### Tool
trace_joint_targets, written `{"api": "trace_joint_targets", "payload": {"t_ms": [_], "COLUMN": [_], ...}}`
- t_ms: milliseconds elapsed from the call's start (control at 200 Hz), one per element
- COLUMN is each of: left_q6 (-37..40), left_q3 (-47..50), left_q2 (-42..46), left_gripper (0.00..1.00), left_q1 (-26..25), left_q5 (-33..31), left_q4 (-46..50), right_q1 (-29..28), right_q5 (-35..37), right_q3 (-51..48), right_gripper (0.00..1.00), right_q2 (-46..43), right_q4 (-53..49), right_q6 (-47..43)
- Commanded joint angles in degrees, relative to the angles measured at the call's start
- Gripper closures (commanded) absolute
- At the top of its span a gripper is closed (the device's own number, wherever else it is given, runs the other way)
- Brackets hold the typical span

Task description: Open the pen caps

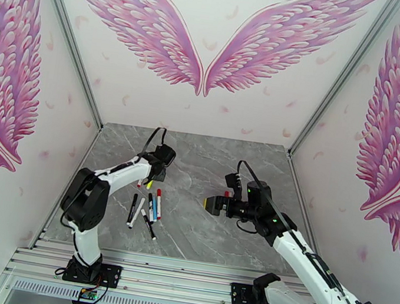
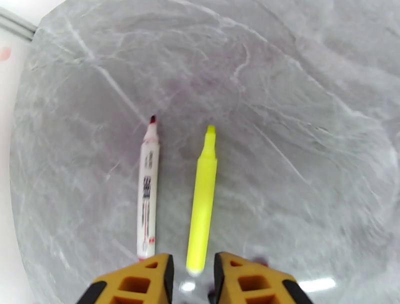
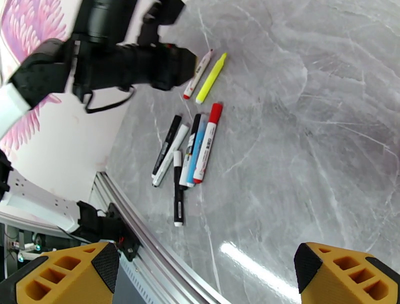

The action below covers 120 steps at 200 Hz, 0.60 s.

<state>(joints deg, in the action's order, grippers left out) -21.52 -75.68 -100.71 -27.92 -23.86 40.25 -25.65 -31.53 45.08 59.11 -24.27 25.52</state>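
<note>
Nearby, pen group: several pens (image 3: 187,150) lie in a loose cluster on the grey marble-patterned table (image 3: 310,150), close to the arms' edge, on the left arm's side.
Capped marker: at the cluster's right side, a white-barrelled marker wears a red cap (image 3: 215,113) on the end that points away from the arms.
Right gripper: the right gripper (image 3: 206,262) hangs above the table, well to the right of the cluster, with its jaws spread wide and nothing between them.
Left gripper: the left gripper (image 2: 191,280) sits low just beyond the cluster, jaws parted a little, clamping nothing.
Yellow highlighter: the yellow highlighter (image 2: 202,200) lies flat with its back end in the gap between the left gripper's fingers. A sliver of table shows on either side. Its bare chisel tip points away from the gripper.
Red-tipped marker: a white red-tipped marker (image 2: 148,195) lies just left of the highlighter, nearly parallel and uncapped, its back end beside one finger.
</note>
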Motion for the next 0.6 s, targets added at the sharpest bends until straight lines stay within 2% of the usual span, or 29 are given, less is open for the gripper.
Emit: {"api": "trace_joint_targets", "payload": {"t_ms": [0,95,220,315,445,545,595], "left_q6": [-5.2,-7.9,-6.9,-5.9,-4.0,-2.7,-2.3], "left_q3": [7.1,13.3,16.4,16.2,15.9,12.8,10.5], "left_q2": [6.9,11.7,13.0,11.5,7.2,2.5,-0.2], "left_gripper": [0.68,0.64,0.61,0.57,0.51,0.39,0.37], "left_q1": [0.7,2.8,8.7,13.1,18.0,20.6,21.8], "left_q5": [3.8,6.7,11.2,15.2,23.0,26.8,28.8], "left_q4": [1.7,0.1,-3.5,-5.7,-13.6,-16.4,-16.5], "right_q1": [-3.6,-6.4,-9.4,-11.3,-13.0,-13.6,-14.0], "right_q5": [4.7,5.8,7.1,8.2,8.8,8.9,9.2], "right_q3": [1.3,1.2,1.8,2.3,2.5,3.3,3.7], "right_gripper": [0.01,0.01,0.01,0.01,0.01,0.01,0.01], "right_q2": [0.8,1.7,3.5,4.9,6.7,8.3,8.8], "right_q4": [-0.5,0.7,2.1,2.7,4.0,3.7,3.3], "right_q6": [-0.2,0.5,1.0,1.2,1.8,1.9,2.0]}}
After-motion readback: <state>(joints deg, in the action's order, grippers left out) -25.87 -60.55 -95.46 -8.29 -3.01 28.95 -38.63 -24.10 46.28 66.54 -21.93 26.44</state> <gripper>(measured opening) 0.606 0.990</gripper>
